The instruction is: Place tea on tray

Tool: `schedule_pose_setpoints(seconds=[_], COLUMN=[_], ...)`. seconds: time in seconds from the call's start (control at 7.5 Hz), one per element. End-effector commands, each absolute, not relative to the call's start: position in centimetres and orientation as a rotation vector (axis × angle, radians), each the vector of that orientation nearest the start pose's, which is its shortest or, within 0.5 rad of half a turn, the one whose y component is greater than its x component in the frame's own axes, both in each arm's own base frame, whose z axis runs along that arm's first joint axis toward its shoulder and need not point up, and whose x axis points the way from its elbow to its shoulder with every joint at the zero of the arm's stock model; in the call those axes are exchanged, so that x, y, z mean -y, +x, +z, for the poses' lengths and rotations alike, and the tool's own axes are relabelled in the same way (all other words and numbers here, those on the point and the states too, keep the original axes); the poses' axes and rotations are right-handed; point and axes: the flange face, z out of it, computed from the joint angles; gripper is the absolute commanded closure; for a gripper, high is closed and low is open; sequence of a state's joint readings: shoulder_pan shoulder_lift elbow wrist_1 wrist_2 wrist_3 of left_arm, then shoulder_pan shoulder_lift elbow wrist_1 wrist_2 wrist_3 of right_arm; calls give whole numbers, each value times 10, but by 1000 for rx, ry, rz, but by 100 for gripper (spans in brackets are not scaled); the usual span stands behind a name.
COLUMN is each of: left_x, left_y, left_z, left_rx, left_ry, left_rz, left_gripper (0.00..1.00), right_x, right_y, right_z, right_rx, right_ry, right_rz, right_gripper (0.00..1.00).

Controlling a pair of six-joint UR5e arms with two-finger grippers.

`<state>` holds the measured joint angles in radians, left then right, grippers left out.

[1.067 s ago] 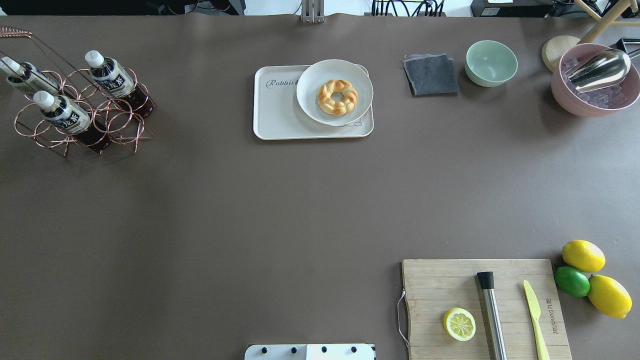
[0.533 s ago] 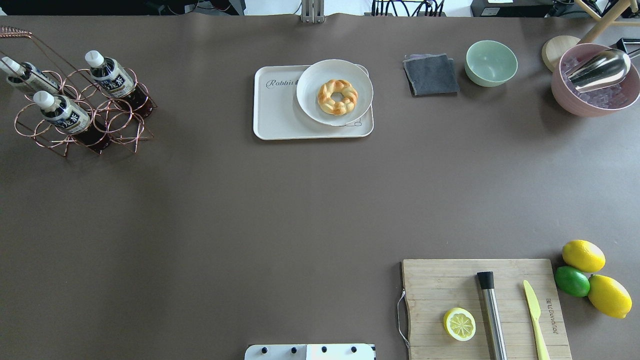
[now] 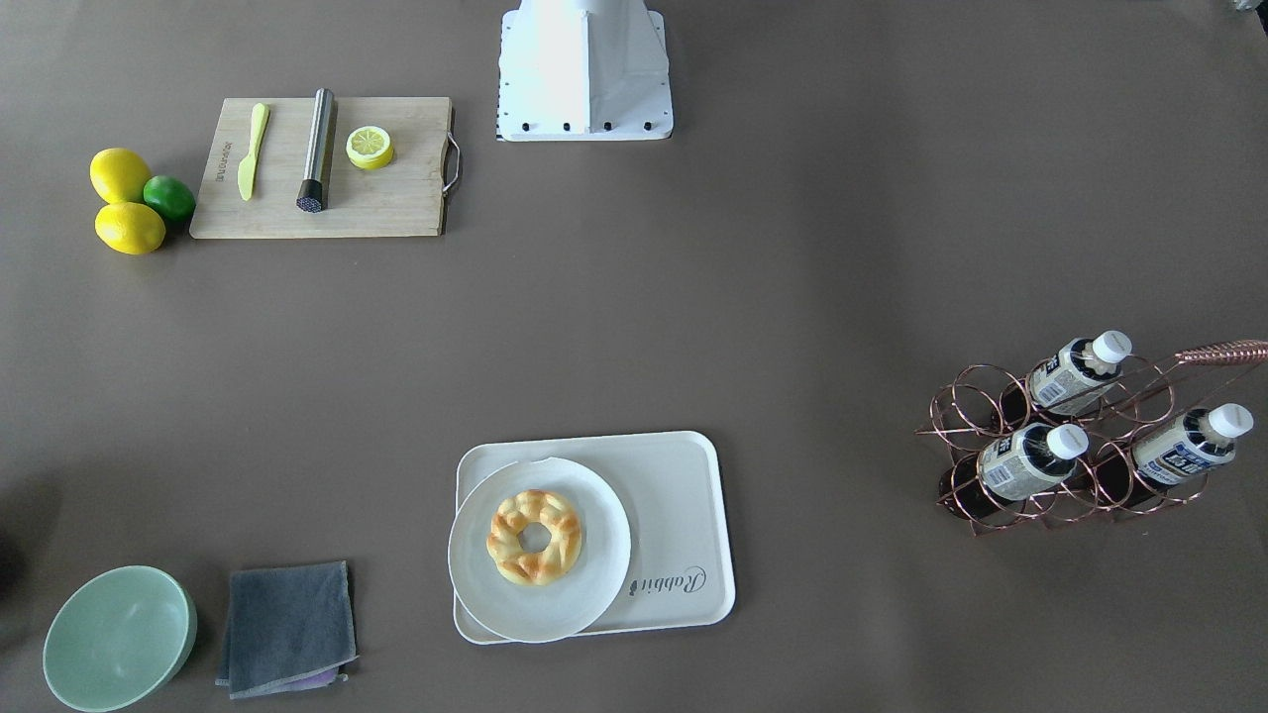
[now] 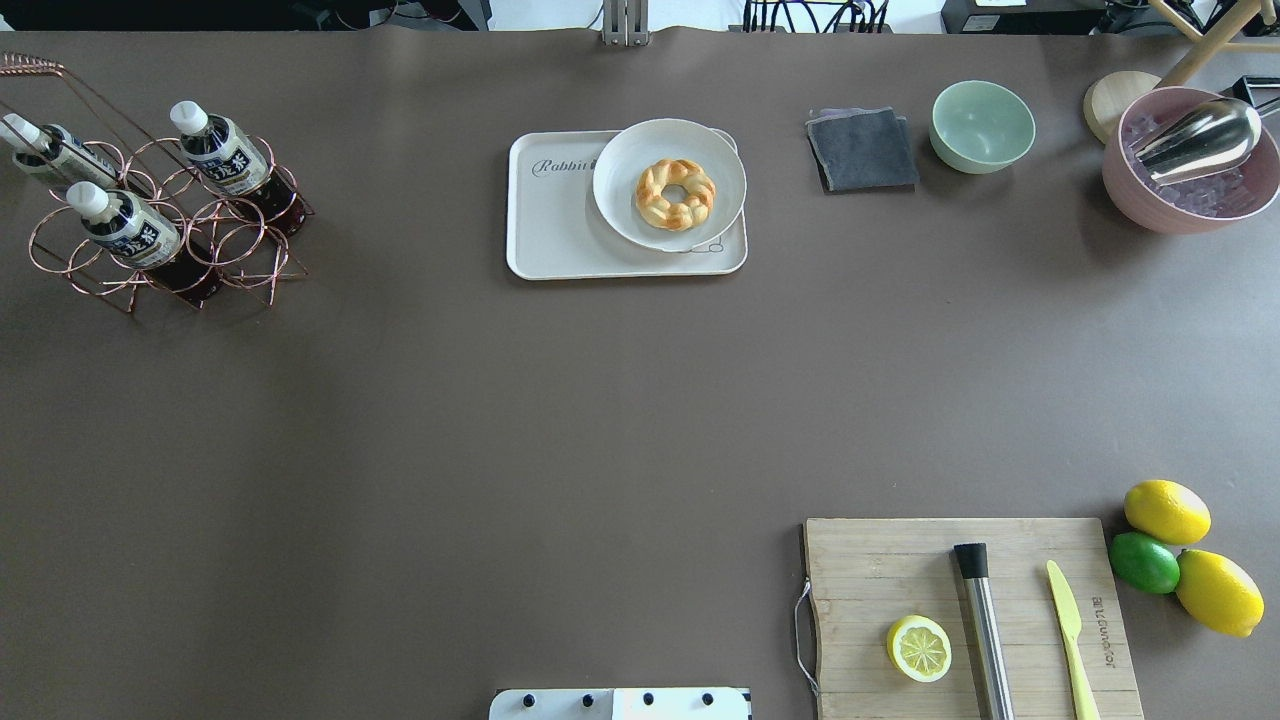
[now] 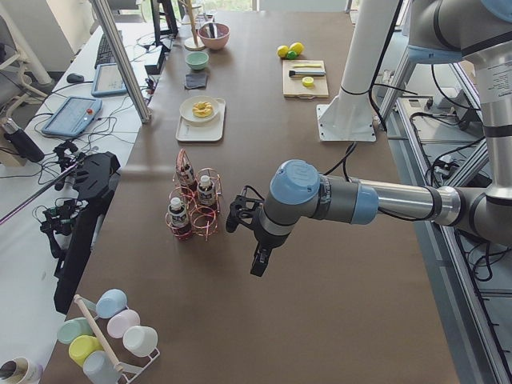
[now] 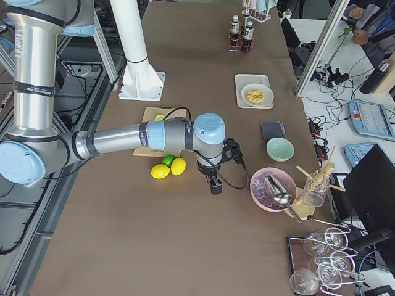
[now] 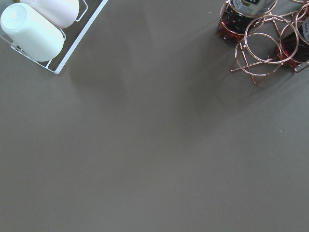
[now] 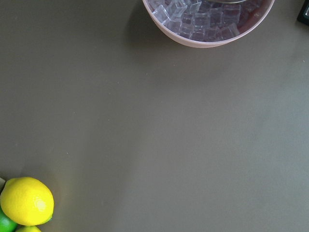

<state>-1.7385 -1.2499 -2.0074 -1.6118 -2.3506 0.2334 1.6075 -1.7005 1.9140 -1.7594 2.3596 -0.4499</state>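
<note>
1. The three tea bottles stand in a copper wire rack at the far left of the table in the overhead view. All are capped and none is held.
2. The tray lies at the far middle of the table, well apart from the rack. No tea is on it.
3. The right part of the tray is taken up by a white plate with a braided bread ring. The left part, with the "Rabbit" lettering, is bare.
4. The left gripper is seen only in the left side view. It hangs over bare table near the rack and is not touching it. Whether its jaws are apart or together cannot be told.
5. The right gripper is seen only in the right side view. It hangs over bare table between the lemons and the pink bowl. Its jaw state cannot be told either.
6. In the left wrist view the foot of the rack is seen at the upper right, and nothing is seen between the fingers.
7. In the right wrist view ice is seen in the pink bowl at the top, and a lemon at the lower left.
8. A grey cloth and a green bowl lie right of the tray. A board with a lemon half lies at the near right.
</note>
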Motion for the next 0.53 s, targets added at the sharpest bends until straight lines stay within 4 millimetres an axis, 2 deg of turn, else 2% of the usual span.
schedule_pose_setpoints(seconds=[0.0, 0.27, 0.4], left_x=[354, 355, 358], left_y=[-124, -125, -127], left_z=[569, 568, 560], left_rx=[-729, -724, -720], left_ry=[320, 318, 333], left_rz=[127, 111, 100], left_gripper=[3, 2, 2], right_x=[426, 426, 427], right_y=[78, 78, 78], right_z=[572, 571, 571], right_rx=[767, 768, 768], right_ry=[208, 209, 209], right_rz=[-400, -399, -399], right_gripper=[0, 0, 0])
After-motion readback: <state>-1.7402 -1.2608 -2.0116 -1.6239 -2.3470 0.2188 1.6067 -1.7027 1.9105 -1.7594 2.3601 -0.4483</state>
